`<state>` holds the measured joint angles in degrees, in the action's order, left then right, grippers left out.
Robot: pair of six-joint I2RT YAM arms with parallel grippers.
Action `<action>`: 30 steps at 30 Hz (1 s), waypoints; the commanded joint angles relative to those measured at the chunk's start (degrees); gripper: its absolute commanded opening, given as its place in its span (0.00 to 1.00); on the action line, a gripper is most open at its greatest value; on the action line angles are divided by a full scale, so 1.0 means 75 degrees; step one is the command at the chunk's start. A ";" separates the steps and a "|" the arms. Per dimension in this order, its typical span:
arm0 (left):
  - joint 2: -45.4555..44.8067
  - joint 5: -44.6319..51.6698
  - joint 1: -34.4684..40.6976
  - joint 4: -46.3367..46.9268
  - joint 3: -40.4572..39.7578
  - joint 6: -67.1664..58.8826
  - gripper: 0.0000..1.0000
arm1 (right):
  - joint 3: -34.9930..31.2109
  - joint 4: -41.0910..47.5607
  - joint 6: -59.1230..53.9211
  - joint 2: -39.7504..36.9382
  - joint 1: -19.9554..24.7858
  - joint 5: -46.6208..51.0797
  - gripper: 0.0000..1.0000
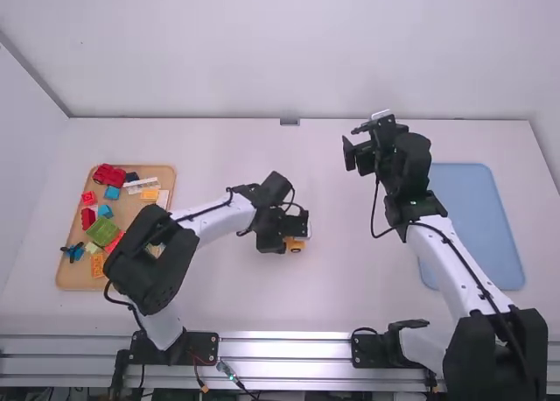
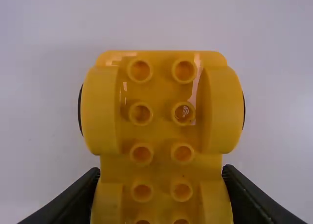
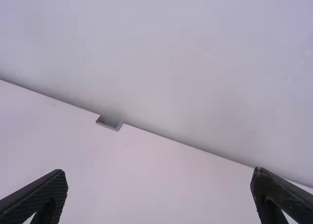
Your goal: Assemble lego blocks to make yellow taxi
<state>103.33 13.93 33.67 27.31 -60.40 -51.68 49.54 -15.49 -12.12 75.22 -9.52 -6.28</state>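
Pinching a yellow wheeled base [image 2: 161, 136] with the left pincer [image 1: 296, 235], right pincer [image 1: 353, 144] spread wide

Both arms have smooth, rounded white links joined by bulky matte-black joints. On the left arm [image 1: 213, 220], a black cable [image 1: 206, 212] runs along the white link, and more black leads curl about the wrist. The right arm [image 1: 448, 265] has a long white link with a dark cable [image 1: 468, 268] along it; another loop of cable [image 1: 374, 213] hangs left of its black wrist. Its near end is a big, blocky black casing [image 1: 490, 362]. Dark mounting plates, the left one [image 1: 206, 346] dotted with small screws, sit at the near edge, with thin red wires [image 1: 198, 372] by it. The left gripper [image 1: 296, 240] and right gripper [image 1: 354, 145] are black; the right one's fingers [image 3: 41, 199] are tapered, with finely ribbed surfaces, and a pale cap [image 1: 382, 115] tops its far side.
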 commanded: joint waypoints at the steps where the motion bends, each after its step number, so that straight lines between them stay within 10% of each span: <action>1: -0.0149 -0.0318 0.0207 -0.0268 0.0309 0.0163 0.02 | 0.0245 0.0009 0.0038 0.0058 -0.0026 -0.0020 0.99; 8: -0.0149 -0.0592 0.0105 -0.0831 0.0609 0.0641 0.09 | 0.0245 0.0099 0.0038 0.0058 -0.0026 -0.0020 0.99; 11: -0.0149 -0.0592 0.0131 -0.0874 0.0664 0.0635 0.43 | 0.0245 0.0119 0.0038 0.0058 -0.0023 -0.0020 0.99; 14: -0.0149 -0.0641 0.0160 -0.0912 0.0702 0.0629 1.00 | 0.0245 0.0125 0.0041 0.0058 -0.0023 -0.0020 0.99; 30: -0.0854 -0.0720 -0.0268 0.0455 -0.0571 0.0854 0.99 | 0.0245 0.0122 0.0041 0.0058 -0.0023 -0.0017 0.99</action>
<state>100.86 7.84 33.52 30.04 -61.63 -47.24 49.54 -14.44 -12.03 75.22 -9.54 -6.26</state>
